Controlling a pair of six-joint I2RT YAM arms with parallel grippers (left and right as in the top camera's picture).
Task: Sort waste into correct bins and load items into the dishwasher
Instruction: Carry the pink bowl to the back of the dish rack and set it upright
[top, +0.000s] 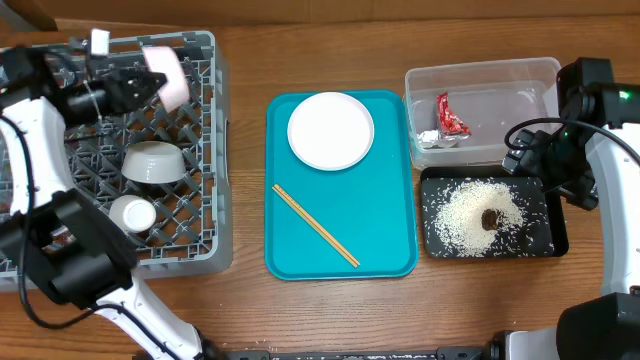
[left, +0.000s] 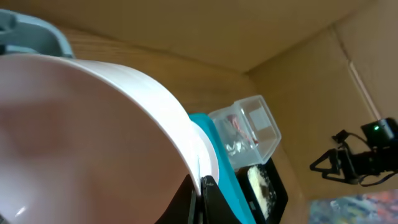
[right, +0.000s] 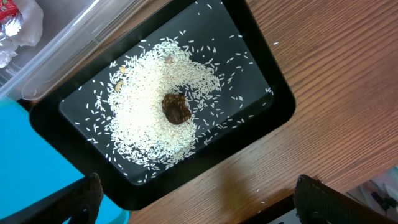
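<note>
My left gripper (top: 150, 85) is shut on the rim of a small pinkish bowl and holds it on edge over the back of the grey dish rack (top: 200, 200); the bowl fills the left part of the left wrist view (left: 93, 124). The grey-sided bowl (top: 152, 162) and the small white cup (top: 133, 214) sit in the rack. The large white plate (top: 331, 131) and the chopsticks (top: 315, 225) lie on the teal tray (top: 385, 230). The foil wrapper (top: 450, 118) lies in the clear tub (top: 500, 75). Rice (right: 155, 99) and the brown lump (right: 176, 109) lie in the black tray (right: 261, 118). My right gripper (right: 196, 199) is open and empty above that tray.
A few loose rice grains (right: 261, 193) lie on the wooden table beside the black tray. A cardboard wall (left: 298, 56) stands behind the table. The left arm reaches across the rack's left side.
</note>
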